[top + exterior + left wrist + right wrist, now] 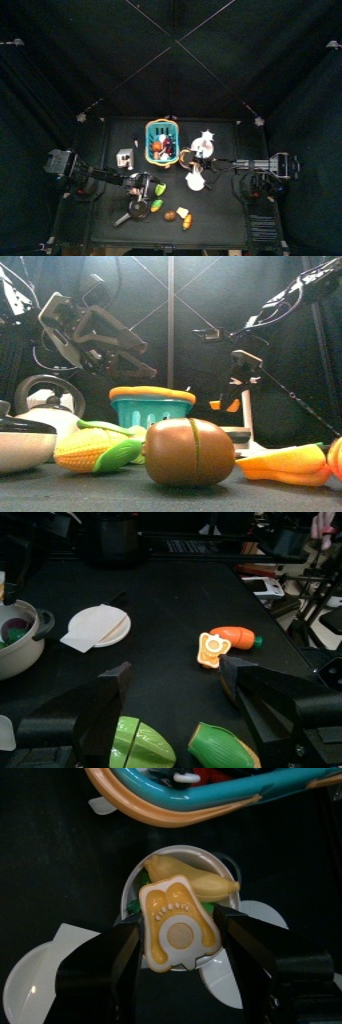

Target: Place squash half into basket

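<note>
One squash half (174, 940) gripped in the right tool (178, 923) — one basket (201, 803) near.

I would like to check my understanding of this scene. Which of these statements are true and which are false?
1. The squash half sits between the jaws of the right gripper. True.
2. The squash half is already inside the basket. False: it is outside the basket, in the right gripper.
3. The left gripper holds an orange toy. False: its jaws are open and empty, and the orange toy lies on the table.
4. The basket has a handle arching over it. False: no handle arches over it.
</note>
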You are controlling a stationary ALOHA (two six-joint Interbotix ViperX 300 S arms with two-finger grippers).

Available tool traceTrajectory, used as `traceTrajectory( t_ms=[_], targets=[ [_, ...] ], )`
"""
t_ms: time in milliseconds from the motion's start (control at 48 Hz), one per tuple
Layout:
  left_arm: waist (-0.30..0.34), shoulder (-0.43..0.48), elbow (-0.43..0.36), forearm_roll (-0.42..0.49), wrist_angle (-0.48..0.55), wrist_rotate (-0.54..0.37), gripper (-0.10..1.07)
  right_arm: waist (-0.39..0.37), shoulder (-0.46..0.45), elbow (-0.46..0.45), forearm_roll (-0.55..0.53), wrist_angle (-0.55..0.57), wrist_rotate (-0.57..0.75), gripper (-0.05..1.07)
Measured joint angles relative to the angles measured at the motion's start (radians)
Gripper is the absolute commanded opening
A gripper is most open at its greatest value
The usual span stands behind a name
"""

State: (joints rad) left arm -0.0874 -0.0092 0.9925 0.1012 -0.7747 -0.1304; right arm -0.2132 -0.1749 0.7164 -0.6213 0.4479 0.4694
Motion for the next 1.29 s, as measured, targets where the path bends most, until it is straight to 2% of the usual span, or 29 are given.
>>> traceTrajectory(
  t_ms=[250,583,750,917,1167,1292],
  targets=[
    [0.000,0.000,0.000,0.000,0.000,0.000,1.02,-0.008,0.002,-0.055,-0.021,-0.069,-0.002,0.66],
    [0.000,0.000,0.000,0.002,0.000,0.000,1.02,-0.055,0.029,-0.118,-0.038,-0.074,-0.005,0.66],
    [0.000,0.000,0.000,0.000,0.000,0.000,1.02,-0.091,0.040,-0.212,-0.101,-0.080,-0.005,0.66],
    [0.000,0.000,0.000,0.000,-0.002,-0.002,1.02,-0.101,0.144,-0.327,-0.126,-0.110,-0.005,0.68],
    [0.000,0.000,0.000,0.000,0.000,0.000,1.02,-0.098,0.348,-0.480,-0.083,-0.115,-0.012,0.70],
    [0.000,0.000,0.000,0.000,0.000,0.000,1.02,-0.098,0.379,-0.494,-0.044,-0.112,-0.012,0.78]
  ],
)
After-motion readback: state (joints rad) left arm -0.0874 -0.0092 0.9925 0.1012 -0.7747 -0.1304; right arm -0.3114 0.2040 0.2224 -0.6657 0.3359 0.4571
